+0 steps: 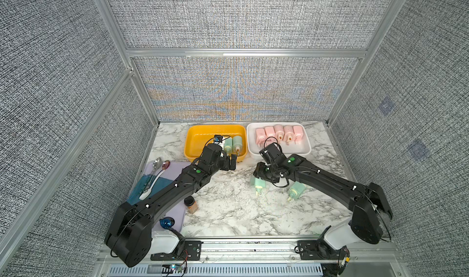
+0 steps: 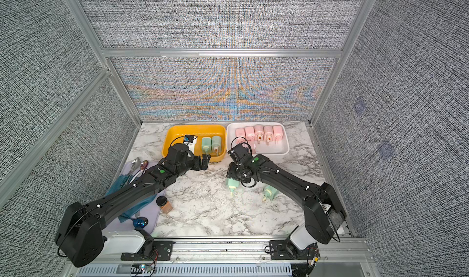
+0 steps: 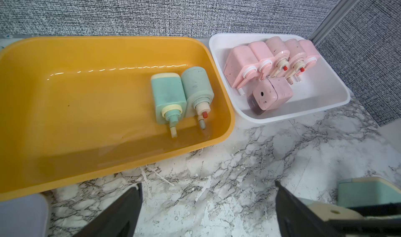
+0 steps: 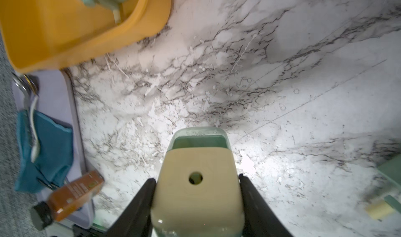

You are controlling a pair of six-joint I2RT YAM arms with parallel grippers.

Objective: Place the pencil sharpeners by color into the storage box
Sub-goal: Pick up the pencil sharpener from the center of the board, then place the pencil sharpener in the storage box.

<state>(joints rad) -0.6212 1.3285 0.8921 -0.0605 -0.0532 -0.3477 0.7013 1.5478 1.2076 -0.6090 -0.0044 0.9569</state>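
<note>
Two mint green pencil sharpeners (image 1: 233,144) (image 3: 169,95) lie side by side in the yellow storage box (image 1: 198,136). Several pink ones (image 1: 279,133) (image 3: 271,53) fill the white box (image 1: 303,150) beside it. My right gripper (image 1: 258,175) (image 4: 197,177) is shut on a mint sharpener (image 1: 258,185) (image 4: 195,194) low over the marble table; its cream end with a hole faces the right wrist camera. Another mint sharpener (image 1: 295,190) lies on the table beside the right arm. My left gripper (image 1: 232,163) (image 3: 207,183) stands open and holds nothing, just in front of the yellow box's near right corner.
A lilac tray (image 1: 177,168) at the left carries spoons (image 1: 157,163) and a blue cloth (image 1: 142,187), partly under the left arm. A small brown jar with a black lid (image 1: 190,204) stands by the tray. A blue glass ball (image 1: 167,223) sits at the tray's front.
</note>
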